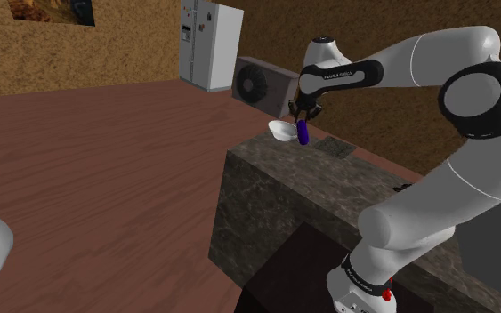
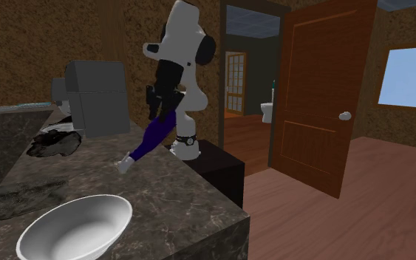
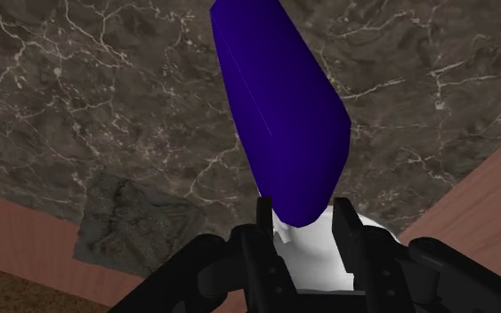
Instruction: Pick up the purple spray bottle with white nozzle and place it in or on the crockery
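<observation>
**Purple bottle in the gripper's grip, close by the white bowl**

From where I stand, the black gripper (image 3: 306, 227) has its two fingers (image 3: 259, 249) closed narrowly onto one end of the purple spray bottle (image 3: 279, 116). The bottle's body runs away from the fingertips. Seen from the second exterior view, it hangs slantwise below the gripper, with its white nozzle (image 2: 123, 166) at the low end, farthest from the fingers. The nozzle sits very low against the dark marbled counter (image 2: 191, 192), and I cannot tell whether it touches the stone.

The white bowl (image 1: 281, 131) stands on the counter at its corner. In the shoulder view it is just beside the gripper and the hanging bottle, on the side away from the arm's stand. The bottle is not inside the bowl.

A flat dark patch (image 3: 124, 222) lies on the stone beneath and to one side of the gripper, near the counter's edge. A crumpled dark cloth (image 2: 55, 140) rests farther off. A grey box (image 2: 99, 96) stands on the counter near the gripper.
</observation>
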{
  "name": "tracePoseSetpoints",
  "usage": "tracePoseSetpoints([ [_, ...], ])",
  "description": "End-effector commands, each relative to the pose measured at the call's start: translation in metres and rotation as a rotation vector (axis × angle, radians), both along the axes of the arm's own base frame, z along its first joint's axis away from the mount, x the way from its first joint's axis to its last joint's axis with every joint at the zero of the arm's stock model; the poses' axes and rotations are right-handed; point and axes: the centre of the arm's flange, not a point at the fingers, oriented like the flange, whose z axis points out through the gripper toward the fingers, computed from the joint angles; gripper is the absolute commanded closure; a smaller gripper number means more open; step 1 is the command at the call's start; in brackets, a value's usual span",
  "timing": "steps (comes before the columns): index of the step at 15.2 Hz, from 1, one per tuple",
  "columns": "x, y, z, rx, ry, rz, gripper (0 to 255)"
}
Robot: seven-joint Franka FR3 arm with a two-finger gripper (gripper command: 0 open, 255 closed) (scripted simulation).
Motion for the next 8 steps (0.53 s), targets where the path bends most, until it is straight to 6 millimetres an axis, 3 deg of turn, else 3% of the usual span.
tracePoseSetpoints([
  [1, 0.02, -0.02, -0.004, 0.0, 0.0, 0.0, 255],
  [8, 0.088, -0.083, -0.008, 0.0, 0.0, 0.0, 255],
])
